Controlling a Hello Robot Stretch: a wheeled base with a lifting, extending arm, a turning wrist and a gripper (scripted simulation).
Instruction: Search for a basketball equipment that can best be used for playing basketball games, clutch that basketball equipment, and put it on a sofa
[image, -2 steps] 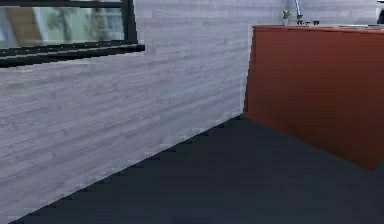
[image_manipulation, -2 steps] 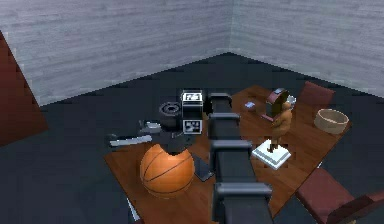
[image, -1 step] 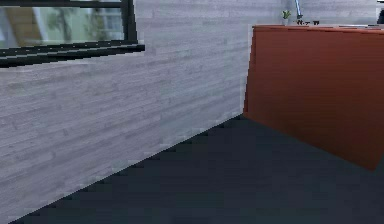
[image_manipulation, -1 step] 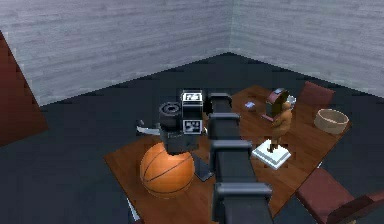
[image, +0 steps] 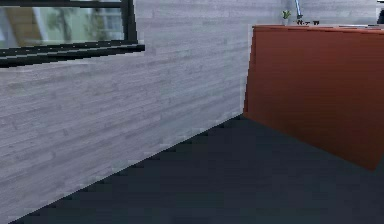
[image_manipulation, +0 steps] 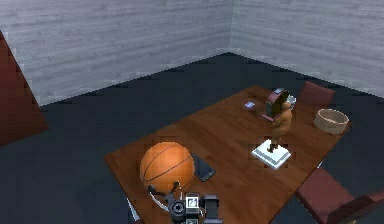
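An orange basketball (image_manipulation: 165, 164) rests on the near end of a brown wooden table (image_manipulation: 240, 140) in the arm side view. At the bottom edge, just below the ball, the gripper (image_manipulation: 158, 194) shows with its dark body and thin fingers, left of two small white squares. The ball sits on the table right behind the gripper's far end, so I cannot tell whether the gripper holds anything.
On the table are a dark flat slab (image_manipulation: 203, 168), a brown statue (image_manipulation: 281, 125) on a white base, a beige bowl (image_manipulation: 332, 120) and a round thing (image_manipulation: 280, 100). Red chairs (image_manipulation: 330, 195) flank it. A red-brown cabinet (image: 320, 90) and a window (image: 65, 30) stand ahead.
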